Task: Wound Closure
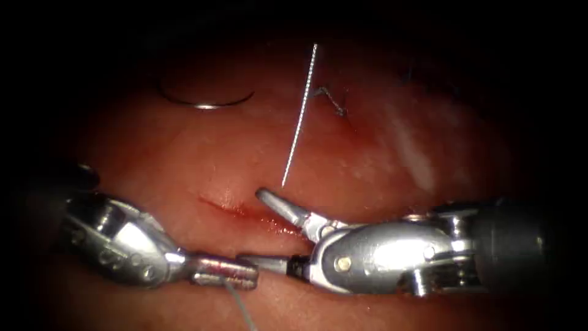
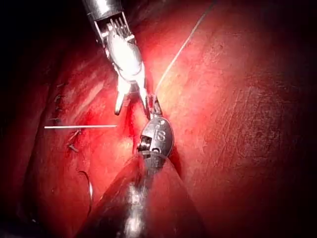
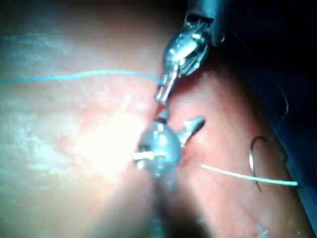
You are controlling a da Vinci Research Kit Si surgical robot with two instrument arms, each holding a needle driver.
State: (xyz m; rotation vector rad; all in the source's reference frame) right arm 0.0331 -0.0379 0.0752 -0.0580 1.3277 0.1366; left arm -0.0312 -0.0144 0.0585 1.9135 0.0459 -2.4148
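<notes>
Endoscope view. I count two tools, one needle, one cut and two visible runs of thread. My left tool comes in from the left with its jaws closed on the thread, which trails down and away from them. My right tool comes in from the right with its jaws spread wide and holding nothing; one jaw angles up over the cut, the other lies level, its tip just beside my left tool's tip. The needle lies free on the tissue, well apart from both tools and well above the cut, its curve bowed downward and its long axis roughly level (neither tool touches it). A straight pale stretch of thread runs steeply from above down toward the cut, ending just above my right tool's upper jaw. A dark stitch sits to its right. Bare tissue lies open between the tools and the needle.

Left wrist view. My left tool grips the thread, which runs away taut. The right tool faces it, jaws apart. The needle lies on the tissue.

Right wrist view. My right tool stands open. The left tool holds thread. The needle lies beside the other thread run.
</notes>
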